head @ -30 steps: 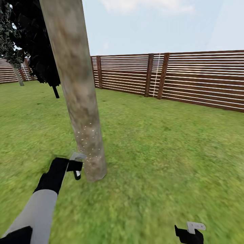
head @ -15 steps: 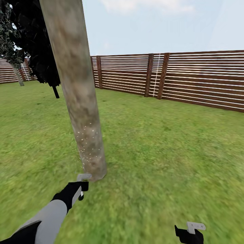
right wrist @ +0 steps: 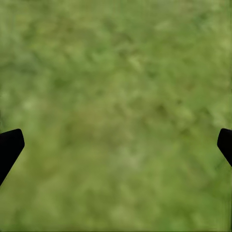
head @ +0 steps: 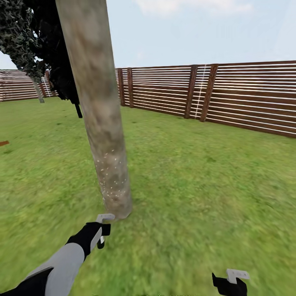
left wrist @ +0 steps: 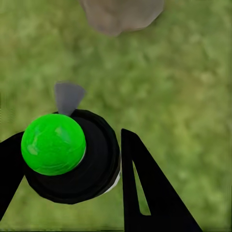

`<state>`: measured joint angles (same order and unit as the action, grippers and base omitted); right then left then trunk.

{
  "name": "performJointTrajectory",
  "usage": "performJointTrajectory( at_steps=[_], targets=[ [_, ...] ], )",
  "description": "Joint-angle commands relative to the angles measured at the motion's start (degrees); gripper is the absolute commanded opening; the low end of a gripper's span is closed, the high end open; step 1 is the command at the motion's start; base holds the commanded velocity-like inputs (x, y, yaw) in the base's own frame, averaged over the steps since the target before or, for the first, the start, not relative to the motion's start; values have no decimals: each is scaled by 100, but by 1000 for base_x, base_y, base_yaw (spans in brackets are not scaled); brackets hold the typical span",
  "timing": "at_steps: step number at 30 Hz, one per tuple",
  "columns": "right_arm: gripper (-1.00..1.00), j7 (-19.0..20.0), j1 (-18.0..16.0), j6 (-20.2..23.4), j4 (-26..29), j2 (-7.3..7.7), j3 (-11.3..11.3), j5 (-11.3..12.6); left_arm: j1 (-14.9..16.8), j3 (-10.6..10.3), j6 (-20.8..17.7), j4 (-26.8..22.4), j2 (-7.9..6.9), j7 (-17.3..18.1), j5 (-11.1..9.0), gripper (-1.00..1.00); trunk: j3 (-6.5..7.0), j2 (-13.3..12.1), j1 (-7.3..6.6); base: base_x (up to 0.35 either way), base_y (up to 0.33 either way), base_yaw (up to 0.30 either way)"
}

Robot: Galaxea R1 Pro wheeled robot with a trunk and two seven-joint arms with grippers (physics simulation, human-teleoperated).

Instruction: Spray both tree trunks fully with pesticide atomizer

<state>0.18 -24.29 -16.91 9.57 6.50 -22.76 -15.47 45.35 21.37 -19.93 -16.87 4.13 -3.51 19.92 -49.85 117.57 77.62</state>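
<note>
Garden, lawn underfoot. My left gripper (left wrist: 72, 174) is clamped on the pesticide atomizer (left wrist: 72, 157): in the left wrist view the dark round bottle with its bright green spot sits between my two black fingers (left wrist: 145, 193), one on each side and both against it, and the pale grey spray head pokes out past the bottle toward the foot of the tree trunk (left wrist: 121, 14). From the head view the left gripper (head: 100, 234) hangs low over the grass (head: 197, 185), just beside the base of the trunk (head: 100, 115), not touching it; a grey part of the gripper itself shows at its tip, nearest the trunk. The trunk is thick, mottled grey-brown, leaning slightly, and its lower part carries a scatter of fine white specks. My right gripper (head: 230, 283) sits at the bottom of the head view, well apart from the tree; in the right wrist view its two dark fingertips (right wrist: 9, 145) stand wide at either edge with only grass (right wrist: 116, 116) between them, so it is spread and holding nothing. A brown slat fence (head: 230, 94) runs behind; a dark-leaved tree (head: 61, 61) stands beyond the trunk.
</note>
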Motion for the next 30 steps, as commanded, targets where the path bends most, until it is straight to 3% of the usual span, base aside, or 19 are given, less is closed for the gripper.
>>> performJointTrajectory(
  at_steps=[1, 5, 17, 30],
  targets=[
    [100, 0, 0, -1, 0, 0, 0, 0, 0, -1, 1, 0, 0, 0, -1, -100, 0, 0, 0, -39, -266, 273],
    [100, -27, -3, -4, 1, 0, -1, 0, 0, -1, 7, -5, 0, 0, 1, -100, 0, 0, 0, 40, -273, 189],
    [100, -2, 1, -4, 9, 1, 0, -9, 0, -1, 6, -9, -8, 0, 3, -100, 0, 0, 0, 89, -273, 7],
    [100, -9, -2, -3, 3, 0, 0, -9, 0, -1, 7, -18, -8, 0, 3, -100, 0, 0, 0, 141, -243, 209]
  ],
)
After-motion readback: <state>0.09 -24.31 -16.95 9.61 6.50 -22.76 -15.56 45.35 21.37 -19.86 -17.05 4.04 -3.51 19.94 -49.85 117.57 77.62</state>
